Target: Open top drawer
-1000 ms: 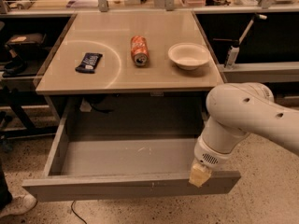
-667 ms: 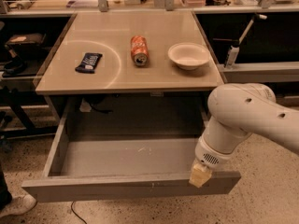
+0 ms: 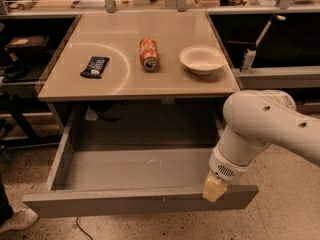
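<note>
The top drawer [image 3: 135, 203] is pulled far out from under the beige table [image 3: 100, 86]. Its grey inside floor shows, with small white scuffs right of centre. My gripper [image 3: 214, 189] hangs from the white arm at the right end of the drawer's front panel, its yellowish tip resting at the panel's top edge. The arm's bulky white wrist hides the drawer's right side wall.
On the table lie a dark snack packet [image 3: 94, 66], an orange soda can on its side [image 3: 148, 53] and a white bowl [image 3: 201, 59]. Dark shelving stands left and right. A shoe [image 3: 14, 219] shows at the bottom left on the speckled floor.
The arm and gripper have stayed in the same place at the drawer front. The drawer stays pulled out as before.
</note>
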You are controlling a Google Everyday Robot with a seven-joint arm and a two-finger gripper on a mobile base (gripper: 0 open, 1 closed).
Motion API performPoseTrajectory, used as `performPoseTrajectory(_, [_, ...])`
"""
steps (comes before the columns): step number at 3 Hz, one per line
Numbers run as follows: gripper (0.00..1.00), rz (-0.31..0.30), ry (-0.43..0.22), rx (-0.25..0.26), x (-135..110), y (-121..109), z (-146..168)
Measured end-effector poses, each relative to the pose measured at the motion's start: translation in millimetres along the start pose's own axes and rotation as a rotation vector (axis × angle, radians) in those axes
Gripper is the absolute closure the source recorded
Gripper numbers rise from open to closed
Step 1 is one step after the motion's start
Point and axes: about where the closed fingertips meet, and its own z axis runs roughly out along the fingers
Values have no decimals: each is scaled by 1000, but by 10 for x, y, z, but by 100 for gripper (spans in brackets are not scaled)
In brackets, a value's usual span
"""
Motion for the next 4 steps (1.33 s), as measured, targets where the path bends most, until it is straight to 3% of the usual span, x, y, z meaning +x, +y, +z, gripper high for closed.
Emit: performPoseTrajectory(4, [100,70,-29,-3,13,173,3])
